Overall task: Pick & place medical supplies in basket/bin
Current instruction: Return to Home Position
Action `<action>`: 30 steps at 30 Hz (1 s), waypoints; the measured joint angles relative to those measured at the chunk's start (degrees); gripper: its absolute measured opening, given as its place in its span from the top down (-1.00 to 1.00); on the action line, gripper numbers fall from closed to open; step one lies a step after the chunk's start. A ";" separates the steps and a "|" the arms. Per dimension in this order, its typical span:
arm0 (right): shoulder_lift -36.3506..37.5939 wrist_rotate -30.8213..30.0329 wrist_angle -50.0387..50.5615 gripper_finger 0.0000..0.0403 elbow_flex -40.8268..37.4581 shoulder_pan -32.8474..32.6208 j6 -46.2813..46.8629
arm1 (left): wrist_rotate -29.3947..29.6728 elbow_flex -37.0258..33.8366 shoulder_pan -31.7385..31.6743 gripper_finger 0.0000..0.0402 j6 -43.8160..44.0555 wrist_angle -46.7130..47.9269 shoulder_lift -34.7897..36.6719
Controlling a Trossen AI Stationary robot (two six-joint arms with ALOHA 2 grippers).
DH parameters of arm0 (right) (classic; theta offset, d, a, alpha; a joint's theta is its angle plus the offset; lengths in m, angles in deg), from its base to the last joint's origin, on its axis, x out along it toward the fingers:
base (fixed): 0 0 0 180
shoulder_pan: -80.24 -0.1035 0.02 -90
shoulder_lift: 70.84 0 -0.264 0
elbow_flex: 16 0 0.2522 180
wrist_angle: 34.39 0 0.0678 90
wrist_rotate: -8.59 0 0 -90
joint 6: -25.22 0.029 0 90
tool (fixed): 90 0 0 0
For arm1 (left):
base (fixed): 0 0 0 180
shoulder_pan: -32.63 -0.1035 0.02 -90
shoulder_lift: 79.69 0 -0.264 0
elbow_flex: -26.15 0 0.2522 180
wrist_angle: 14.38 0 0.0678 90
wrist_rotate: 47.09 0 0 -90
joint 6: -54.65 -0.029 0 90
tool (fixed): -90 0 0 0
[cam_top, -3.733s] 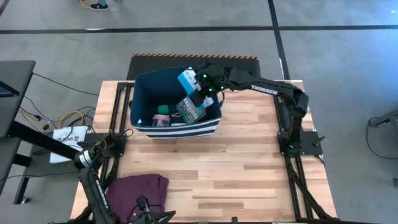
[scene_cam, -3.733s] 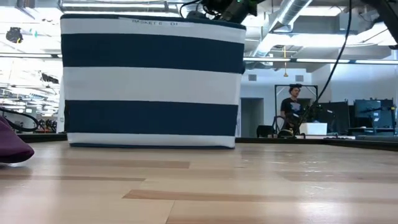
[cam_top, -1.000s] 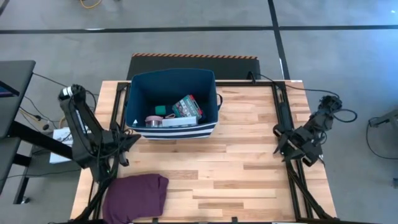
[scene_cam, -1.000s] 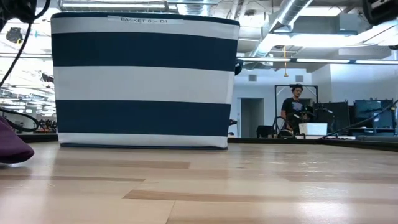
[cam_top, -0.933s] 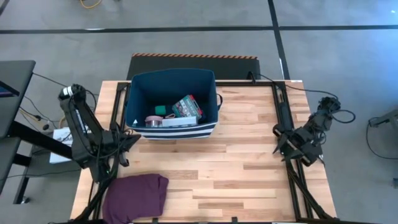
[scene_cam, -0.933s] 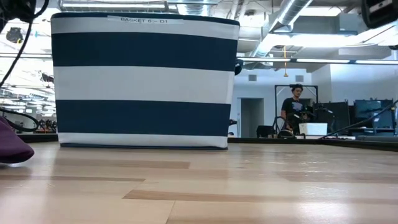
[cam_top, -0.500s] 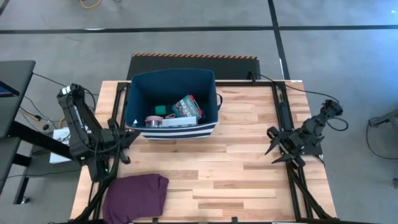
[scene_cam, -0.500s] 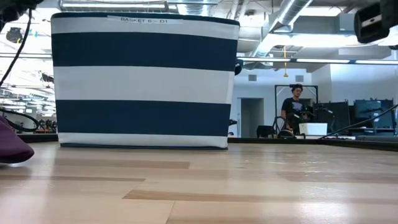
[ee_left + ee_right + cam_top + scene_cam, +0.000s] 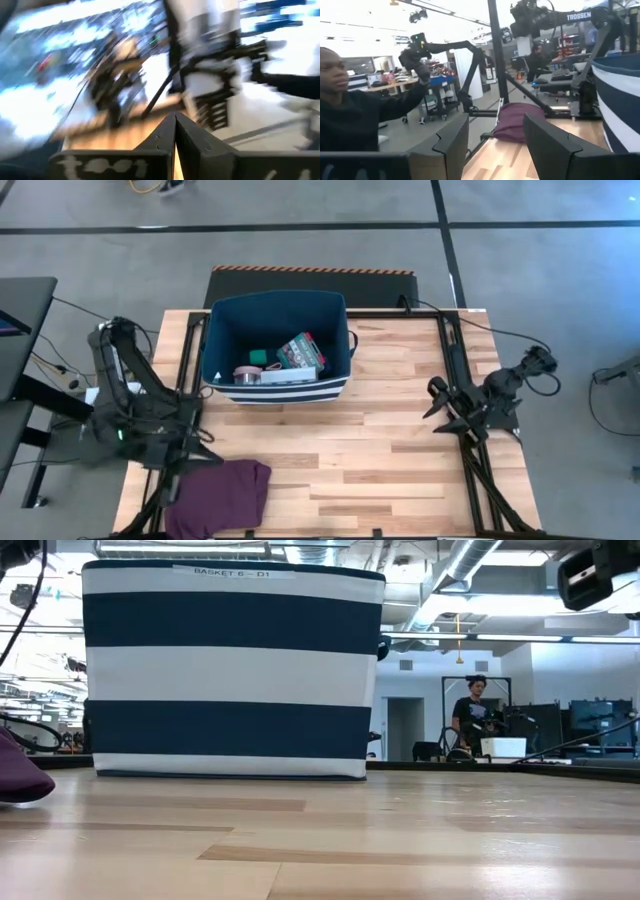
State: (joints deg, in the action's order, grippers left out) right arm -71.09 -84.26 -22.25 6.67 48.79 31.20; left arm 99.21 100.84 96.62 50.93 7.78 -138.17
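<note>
The navy and white striped bin (image 9: 275,340) stands at the table's far middle; in the low view the bin (image 9: 230,670) fills the left half. Inside lie a green-white box (image 9: 300,351), a pink tape roll (image 9: 245,374) and a small green block (image 9: 259,357). My left gripper (image 9: 200,448) is shut and holds nothing, raised over the table's near left by the purple cloth (image 9: 220,490); its wrist view is blurred, with the fingers (image 9: 170,137) together. My right gripper (image 9: 435,396) stands open with nothing in it at the table's right edge, its fingers (image 9: 545,140) apart.
The purple cloth (image 9: 520,120) lies at the near left corner, also seen in the low view (image 9: 15,775). Bare wood spans the middle and near right. A person (image 9: 350,115) with a raised arm stands beyond the table; another person (image 9: 473,710) is far behind.
My left gripper has risen and swung away from the table's near edge, turning as it went, and stays shut. My right gripper has swung from over the bin toward the table's right edge, rising a little, and stays open. The bin has shifted slightly to the left.
</note>
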 joint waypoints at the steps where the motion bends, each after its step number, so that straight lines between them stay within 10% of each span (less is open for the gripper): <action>1: 0.00 0.02 -0.23 0.10 0.00 0.37 0.03 | -5.04 1.01 -1.42 1.00 -5.27 -1.44 0.44; 15: 0.00 4.16 0.01 0.10 0.00 1.23 1.22 | -30.30 -23.46 -24.82 1.00 10.20 -6.54 10.86; 30: -0.01 4.04 2.94 0.10 0.00 1.24 1.13 | -33.39 -50.82 -27.86 1.00 9.04 -12.06 53.90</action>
State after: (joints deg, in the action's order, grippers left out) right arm -71.10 -80.22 -19.31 6.67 50.03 32.33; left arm 65.82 50.02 68.75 59.97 -4.27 -84.27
